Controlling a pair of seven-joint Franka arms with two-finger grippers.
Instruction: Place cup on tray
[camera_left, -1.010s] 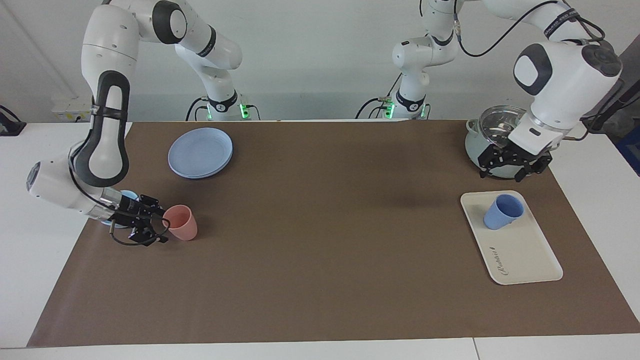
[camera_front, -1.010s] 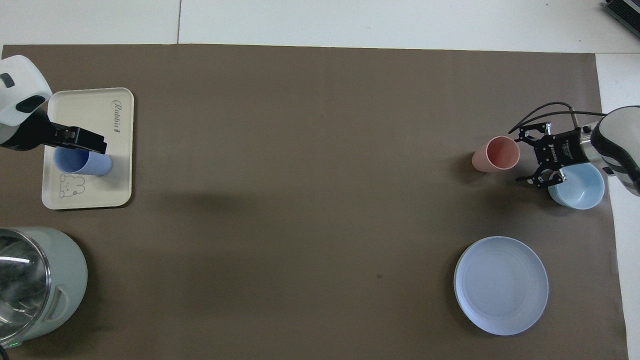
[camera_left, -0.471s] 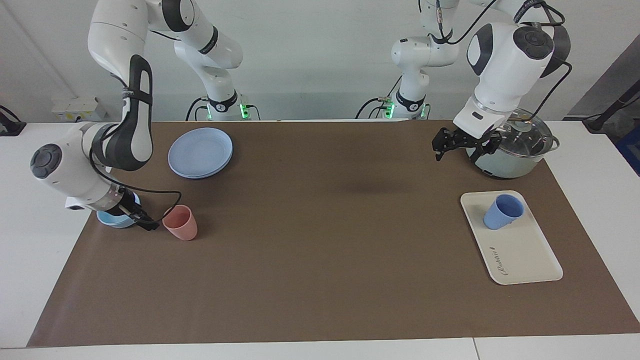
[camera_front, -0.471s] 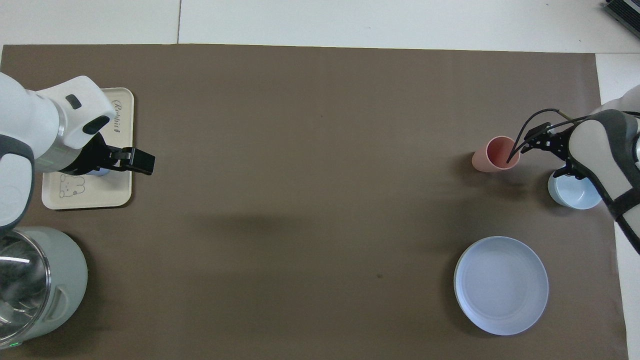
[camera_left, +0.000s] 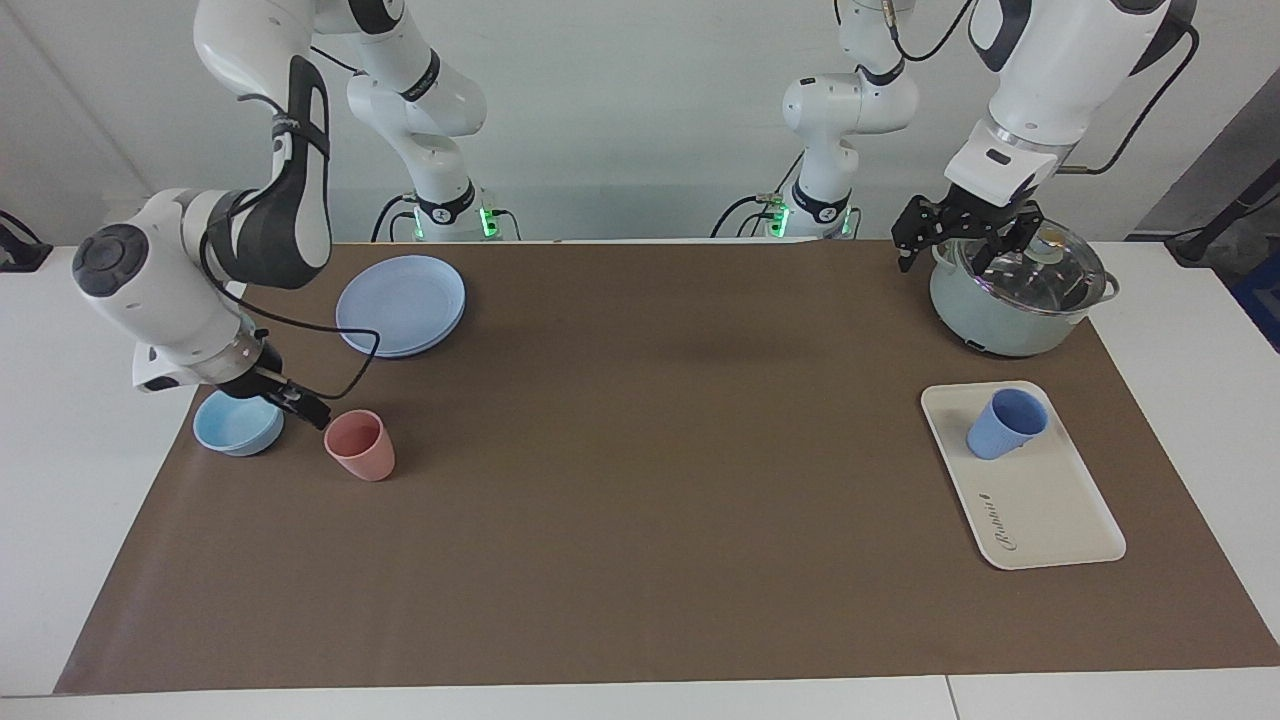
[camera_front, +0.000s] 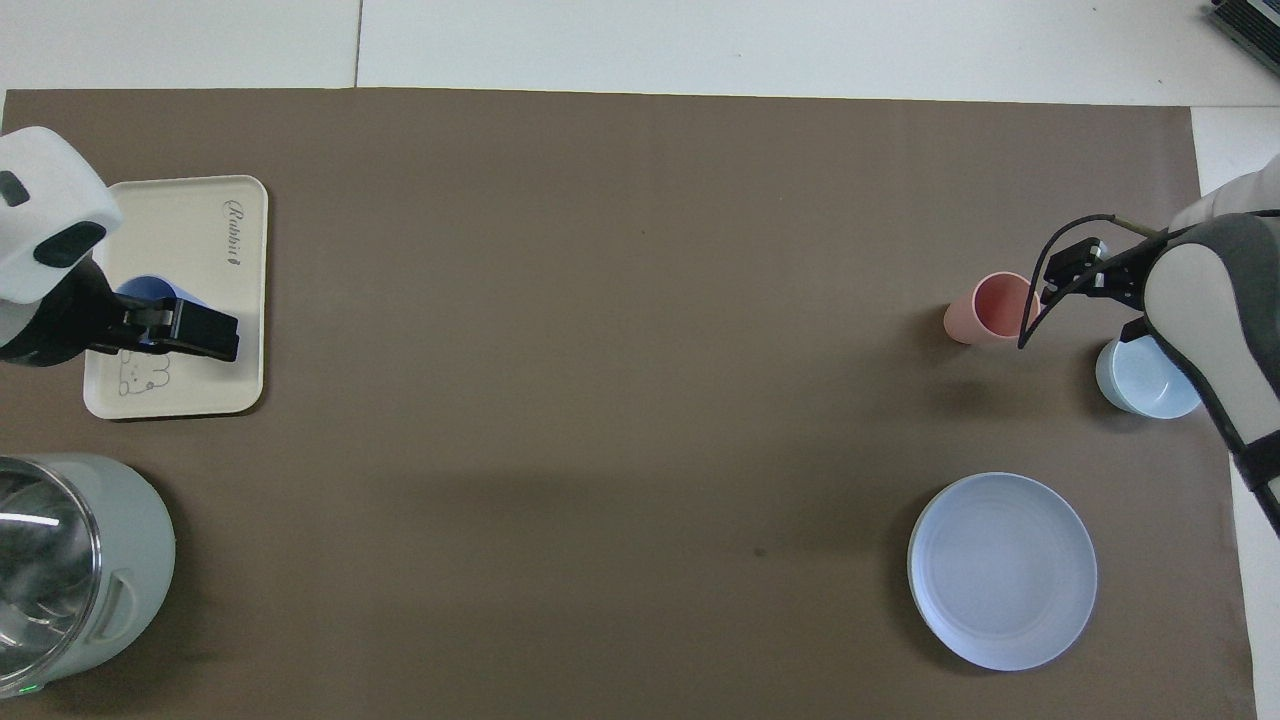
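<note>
The periwinkle-blue cup (camera_left: 1005, 423) stands upright on the cream tray (camera_left: 1050, 510), at the tray's end nearer the robots. In the overhead view the cup (camera_front: 150, 293) is partly covered by the raised left hand, and the tray (camera_front: 215, 230) shows its lettering and bear drawing. My left gripper (camera_left: 950, 252) is open and empty, high over the tray, clear of the cup; it also shows in the overhead view (camera_front: 195, 335). My right gripper (camera_left: 305, 408) is raised above the pink cup and the bowl, touching neither; it also shows in the overhead view (camera_front: 1065, 280).
A grey-green pot (camera_left: 1010, 300) with a glass lid stands nearer the robots than the tray. At the right arm's end are a pink cup (camera_left: 362, 445), a light-blue bowl (camera_left: 235, 422) and stacked blue plates (camera_left: 400, 305). A brown mat (camera_left: 640, 480) covers the table.
My left gripper has risen higher over the tray. My right hand has turned and lifted beside the pink cup. The blue cup stayed on the tray.
</note>
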